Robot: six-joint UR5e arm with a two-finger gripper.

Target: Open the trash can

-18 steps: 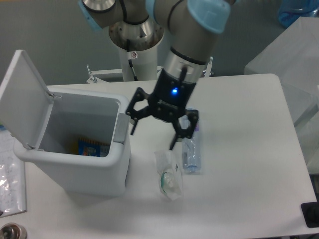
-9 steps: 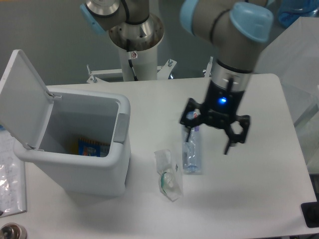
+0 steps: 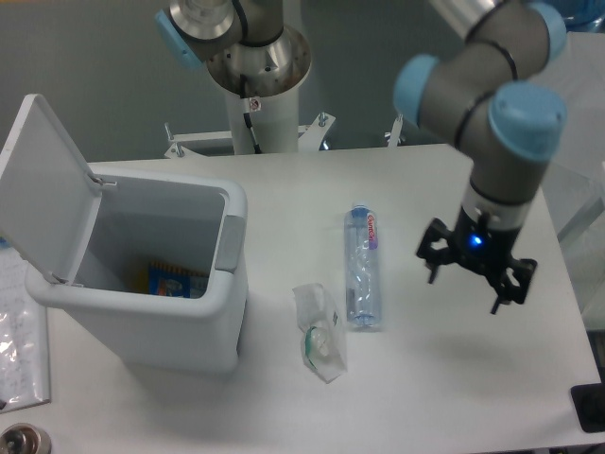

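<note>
The white trash can (image 3: 189, 322) stands at the left of the table. Its flat white lid (image 3: 43, 189) is swung up and back on its hinge, so the inside shows. A grey push-button tab (image 3: 230, 244) sits on its right rim. A blue and orange packet (image 3: 175, 281) lies at the bottom inside. My gripper (image 3: 465, 286) hangs over the right part of the table, far from the can, with its fingers spread and nothing between them.
A clear plastic bottle (image 3: 362, 268) lies on the table right of the can. A crumpled clear bag (image 3: 319, 332) lies beside it. The arm's white base column (image 3: 260, 104) stands behind the table. A dark object (image 3: 591, 409) sits at the front right corner.
My gripper has moved steadily right, from just beside the can's right rim, across the bottle, to the right part of the table. The can's lid has stayed up.
</note>
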